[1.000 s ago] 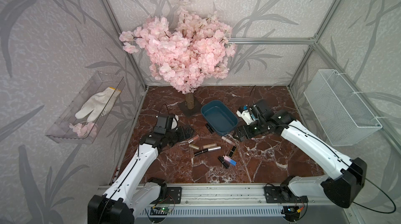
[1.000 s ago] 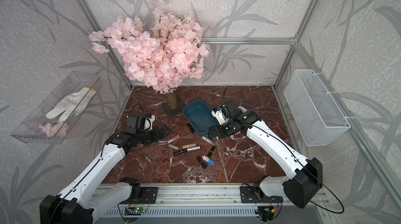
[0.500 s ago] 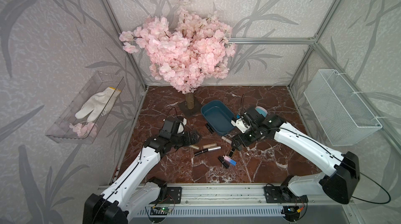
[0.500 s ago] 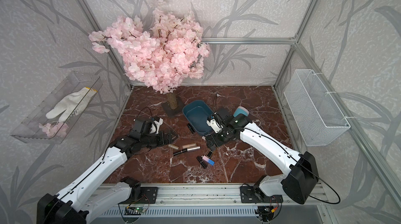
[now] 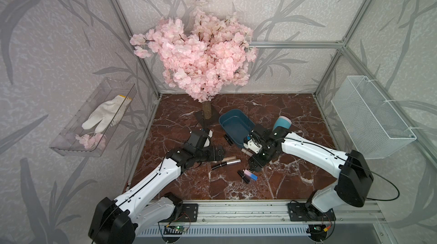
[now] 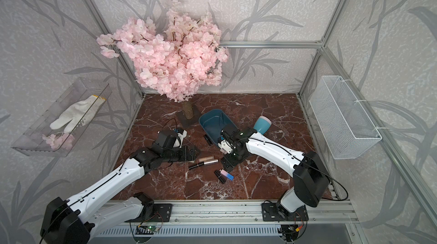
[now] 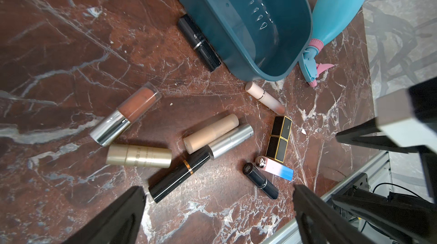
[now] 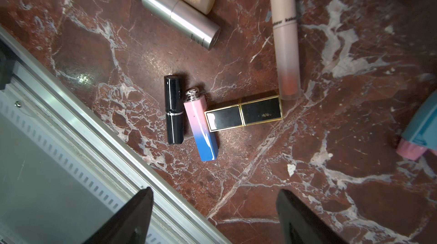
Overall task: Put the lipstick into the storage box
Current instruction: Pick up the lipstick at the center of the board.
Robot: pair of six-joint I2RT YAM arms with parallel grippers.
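Observation:
The teal storage box (image 5: 236,124) (image 7: 248,18) lies on the marble floor with nothing inside. Several lipsticks are scattered in front of it. A pink-and-blue one (image 8: 201,127) (image 5: 251,174) touches a black round one (image 8: 173,110) and a black-and-gold square one (image 8: 243,112). My right gripper (image 8: 215,190) (image 5: 255,166) hangs open over this group with nothing between its fingers. My left gripper (image 7: 218,190) (image 5: 218,154) is open beside a black-and-silver tube (image 5: 225,163) and a beige stick (image 7: 211,132). One black lipstick (image 7: 198,41) lies against the box wall.
A teal spray bottle (image 5: 281,123) lies right of the box. The blossom tree (image 5: 196,58) stands behind it on a trunk (image 5: 207,110). A white wire basket (image 5: 369,117) hangs on the right wall, a clear tray (image 5: 94,117) with a glove on the left. An aluminium rail (image 5: 236,209) edges the front.
My right arm has swung from beside the box forward over the pink-and-blue lipstick group, its jaws narrowing slightly. My left arm has reached rightward to the lipsticks.

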